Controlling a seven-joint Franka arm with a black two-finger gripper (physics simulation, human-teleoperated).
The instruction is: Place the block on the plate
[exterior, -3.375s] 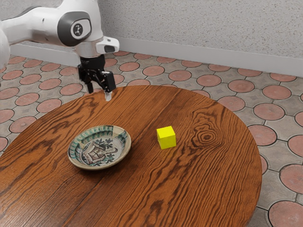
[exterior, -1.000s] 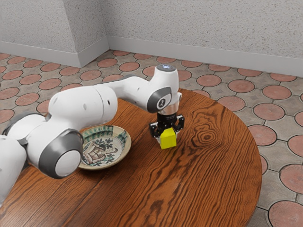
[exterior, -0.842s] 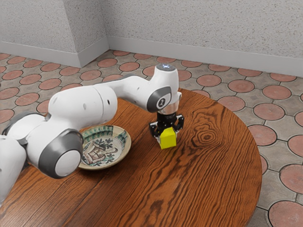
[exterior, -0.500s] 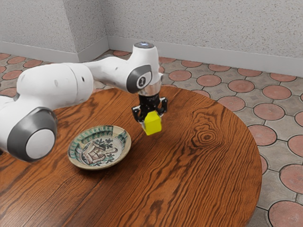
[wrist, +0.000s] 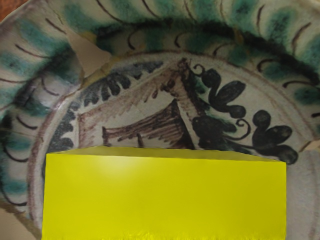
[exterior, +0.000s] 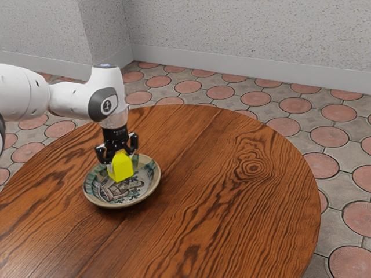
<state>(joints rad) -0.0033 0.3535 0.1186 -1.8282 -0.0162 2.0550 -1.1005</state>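
Reddish round tiles pave the floor (exterior: 329, 136) below a pale speckled wall (exterior: 243, 35), and a round wooden table (exterior: 249, 214) with bold grain carries the patterned plate (exterior: 149, 184). Over that plate is the yellow block (exterior: 120, 167), pinched between my fingers (exterior: 102, 155), which press on it from two sides. It looks to be held just above the painted middle; how much air lies beneath it I cannot tell. In the wrist view the plate's decorated floor and fluted rim spread out beyond the block.

I judge the carrying nearly finished, with lowering and release left to do. To do it well, I should come down slowly and straight, aiming for the flatter middle, away from the sloping wall, where the block could tip or slide. Its underside wants to be level with the plate before it touches. Once it has firm support, I should part the fingers evenly, letting neither one nudge it, then rise straight up before swinging away.
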